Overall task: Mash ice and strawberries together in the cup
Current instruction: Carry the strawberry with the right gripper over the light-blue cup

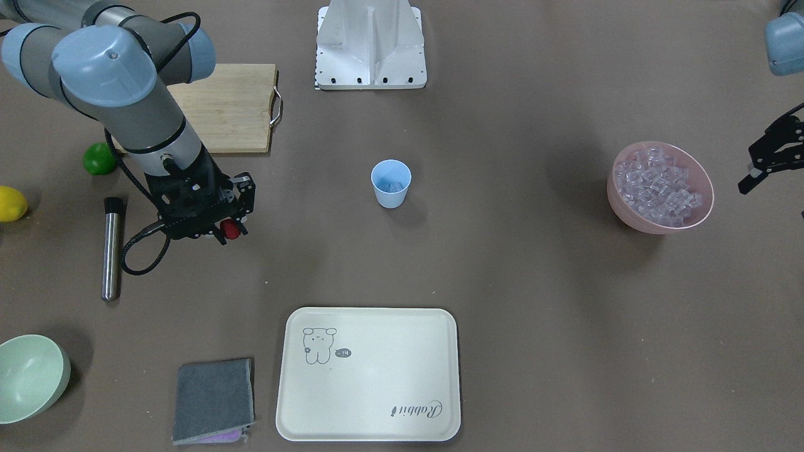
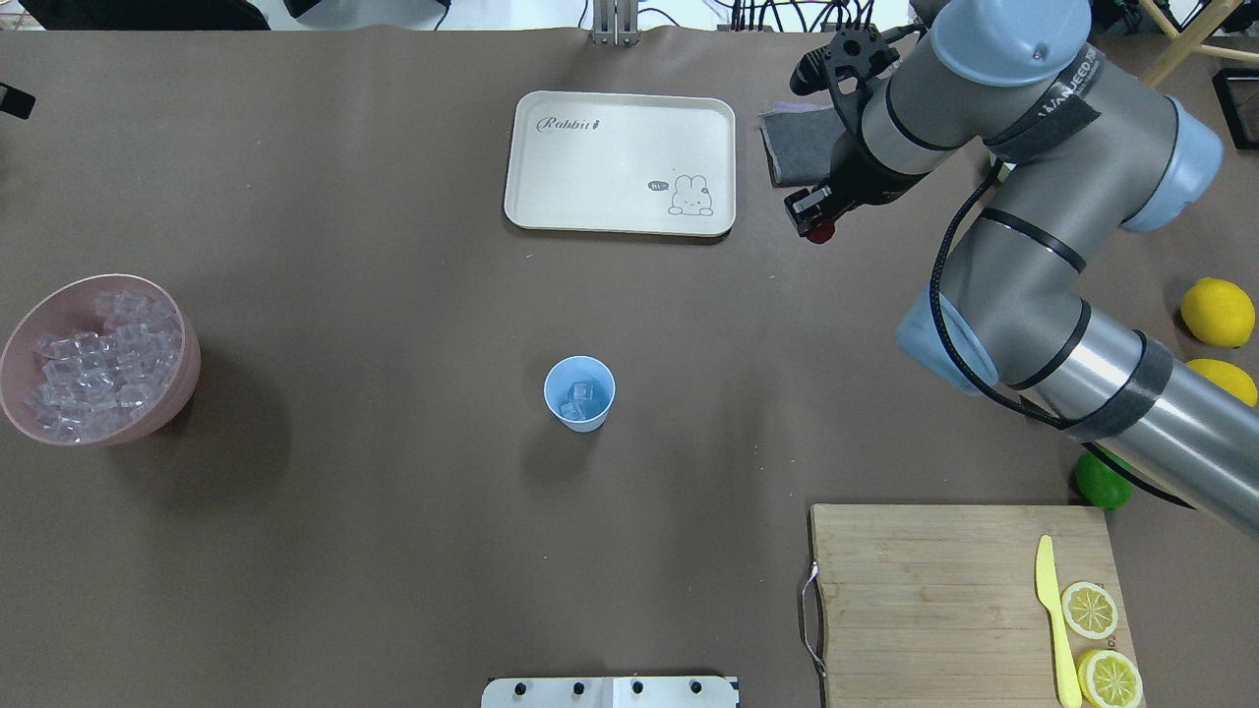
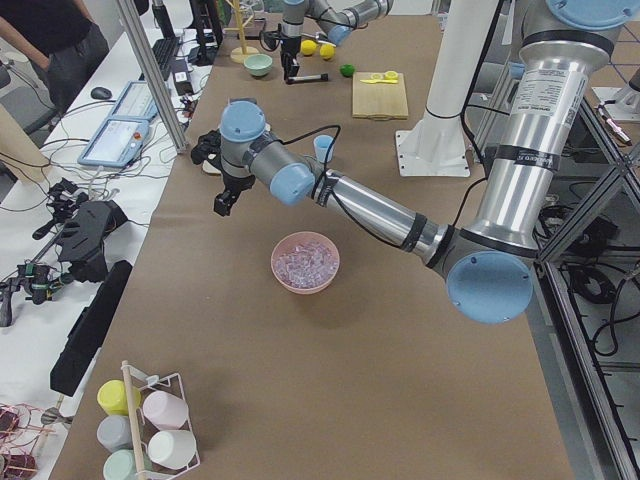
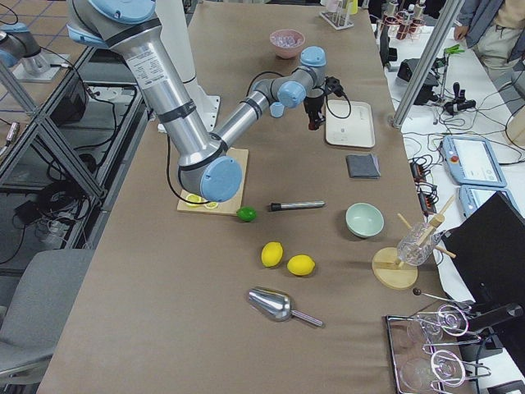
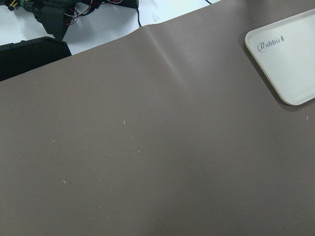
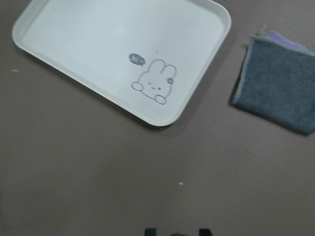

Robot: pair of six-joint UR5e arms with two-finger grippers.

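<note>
A brown table point(image 2: 295, 551) stands beside a cluttered white bench point(image 3: 45, 350).

- The cup point(image 2: 579, 393) is standing at the table's middle, with ice point(image 2: 578, 397) lying in it.
- A bowl point(image 2: 189, 366) holding ice cubes point(image 2: 93, 364) is sitting well to the robot's left of the cup.
- A tray point(image 2: 620, 162) is lying beyond the cup, away from the robot, a cloth point(image 2: 787, 147) just beside it on the robot's right.
- A cutting board point(image 2: 925, 590) is lying near the robot's right, carrying a knife point(image 2: 1052, 610) and two lemon slices point(image 2: 1090, 610).
- A lime point(image 2: 1100, 482) is sitting just beyond the board, two lemons point(image 2: 1218, 312) further right.
- A muddler point(image 1: 112, 248) is lying between the lime and a second bowl point(image 1: 28, 376).
- The right gripper point(image 1: 229, 229) is hanging beside the muddler, gripping the strawberry point(image 1: 232, 230).
</note>
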